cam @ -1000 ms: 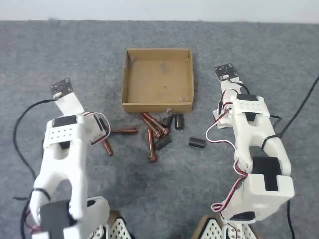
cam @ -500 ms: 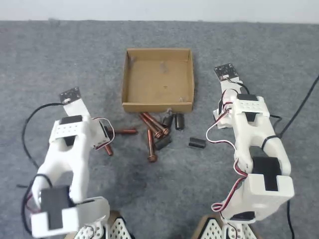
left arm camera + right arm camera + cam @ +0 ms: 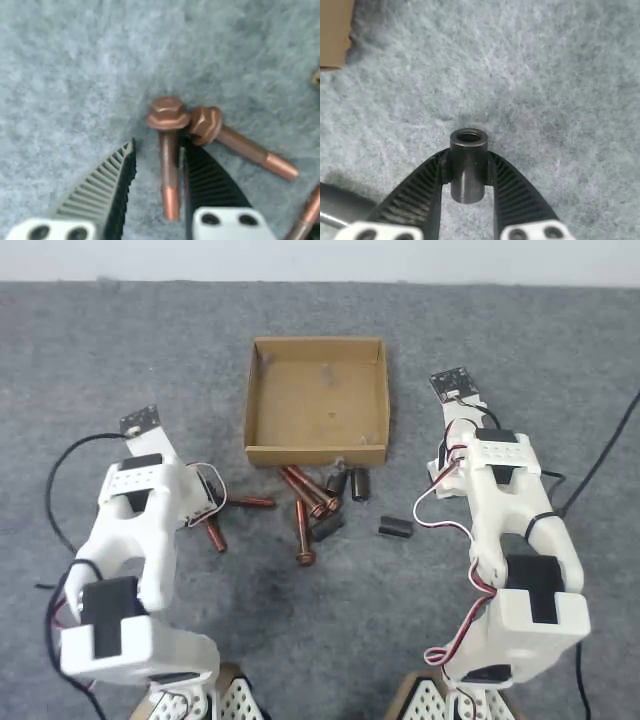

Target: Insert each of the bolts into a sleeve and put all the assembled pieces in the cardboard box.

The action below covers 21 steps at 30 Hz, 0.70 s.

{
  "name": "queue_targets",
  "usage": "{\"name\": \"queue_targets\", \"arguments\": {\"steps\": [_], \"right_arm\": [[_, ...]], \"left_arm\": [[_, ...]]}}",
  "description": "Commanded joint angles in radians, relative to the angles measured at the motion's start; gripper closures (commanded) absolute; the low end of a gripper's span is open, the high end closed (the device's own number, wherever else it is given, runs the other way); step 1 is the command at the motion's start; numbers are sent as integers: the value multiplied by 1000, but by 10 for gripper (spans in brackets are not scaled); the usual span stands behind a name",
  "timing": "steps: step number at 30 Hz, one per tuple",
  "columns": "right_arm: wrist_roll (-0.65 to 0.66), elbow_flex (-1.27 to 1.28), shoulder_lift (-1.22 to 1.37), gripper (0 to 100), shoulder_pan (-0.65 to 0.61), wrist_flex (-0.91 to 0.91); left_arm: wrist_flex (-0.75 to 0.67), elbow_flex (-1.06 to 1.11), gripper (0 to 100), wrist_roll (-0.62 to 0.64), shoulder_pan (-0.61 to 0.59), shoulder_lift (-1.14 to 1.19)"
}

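None of the assembled pieces lies in the cardboard box (image 3: 316, 453); the bolts (image 3: 302, 530) and sleeves (image 3: 395, 528) between the two arms are unjoined. The right gripper (image 3: 467, 156) is clamped on one sleeve (image 3: 467, 172). The left gripper (image 3: 157, 147) stands spread, with one bolt (image 3: 169, 165) between its jaws and a second bolt (image 3: 235, 147) just outside them. Judged remaining: every insertion and every transfer.

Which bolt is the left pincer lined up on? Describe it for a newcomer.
From the cardboard box, go past its near-left corner towards the left arm. Two bolts lie there apart from the pile, heads touching. It is the bolt pointing back towards the robot, inside the left pincer, not the crosswise bolt.
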Motion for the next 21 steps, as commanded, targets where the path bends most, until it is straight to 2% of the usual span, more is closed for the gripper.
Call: {"name": "queue_targets", "arguments": {"steps": [1, 10, 12, 15, 17, 21], "right_arm": [[14, -5, -7, 993, -4, 10], [14, -5, -7, 993, -4, 10], [14, -5, -7, 993, -4, 10], [14, -5, -7, 993, -4, 10], [14, -5, -7, 993, -4, 10], [14, -5, -7, 993, -4, 10]], "left_arm": [[-43, -53, 962, 8, 21, 0], [-44, -74, 967, 2, 89, -2], [-44, -81, 967, -52, 101, -3], [-43, -84, 967, -201, 109, -3], [-44, -85, 963, -244, 98, -3], [-52, -105, 908, -118, 44, 3]]}}
